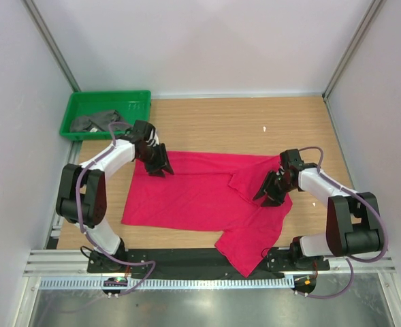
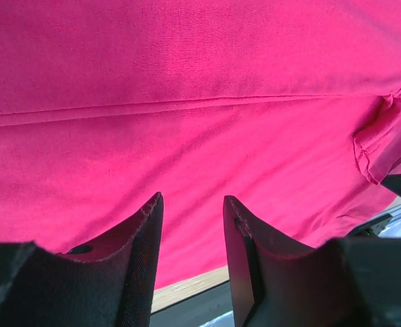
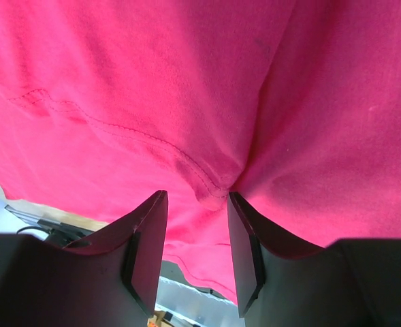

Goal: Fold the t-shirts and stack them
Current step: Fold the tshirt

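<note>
The red t-shirt (image 1: 186, 197) lies spread on the wooden table (image 1: 254, 122). Its right part is folded over, and one end (image 1: 244, 248) hangs over the near edge. My left gripper (image 1: 158, 163) hovers over the shirt's far left corner. It is open, and in the left wrist view (image 2: 192, 201) mostly red cloth (image 2: 186, 102) shows beyond the gap. My right gripper (image 1: 268, 191) is over the folded right part and also open (image 3: 197, 197). A puckered seam (image 3: 210, 187) sits just past its tips. The dark grey t-shirt (image 1: 94, 122) lies crumpled in the tray.
The green plastic tray (image 1: 108, 95) stands at the table's far left corner, close to my left arm. A small white speck (image 1: 265, 129) lies on the bare wood behind the red shirt. White walls enclose the table on three sides.
</note>
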